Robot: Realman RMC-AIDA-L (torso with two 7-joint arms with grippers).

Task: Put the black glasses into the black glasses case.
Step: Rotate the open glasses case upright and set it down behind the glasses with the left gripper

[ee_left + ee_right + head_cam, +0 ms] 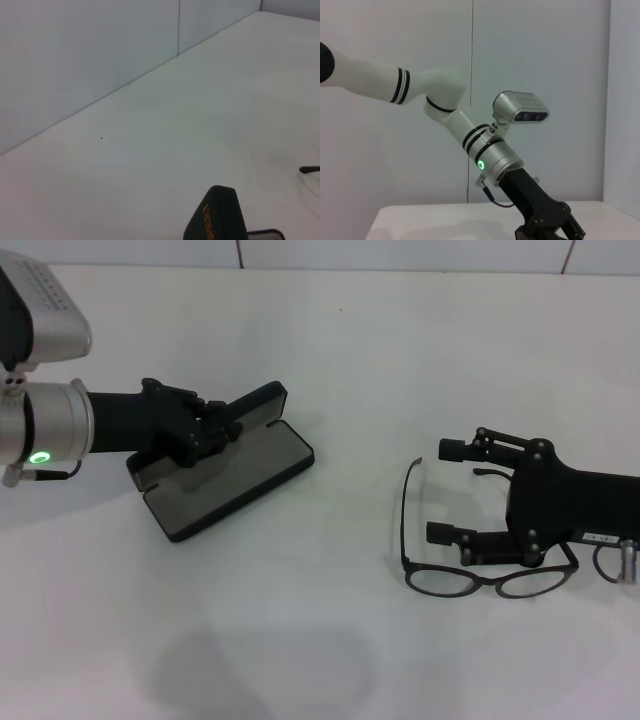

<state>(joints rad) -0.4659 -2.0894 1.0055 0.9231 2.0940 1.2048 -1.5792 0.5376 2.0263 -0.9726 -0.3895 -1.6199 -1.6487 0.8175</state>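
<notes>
The black glasses case [232, 483] lies open at the left of the white table, grey lining up and its lid [256, 404] raised. My left gripper [218, 427] is closing on that lid; the left wrist view shows the lid [218, 220] with its gold logo. The black glasses [490, 581] rest on the table at the right, lenses toward me, one temple arm [404, 510] pointing away. My right gripper [452, 491] hovers open just above them, its fingers [455, 450] spread wide between the two temple arms and holding nothing.
The white table [350, 350] ends at a pale wall at the back. The right wrist view shows my left arm [490, 155] reaching down over the table. A temple tip [309, 170] shows at the edge of the left wrist view.
</notes>
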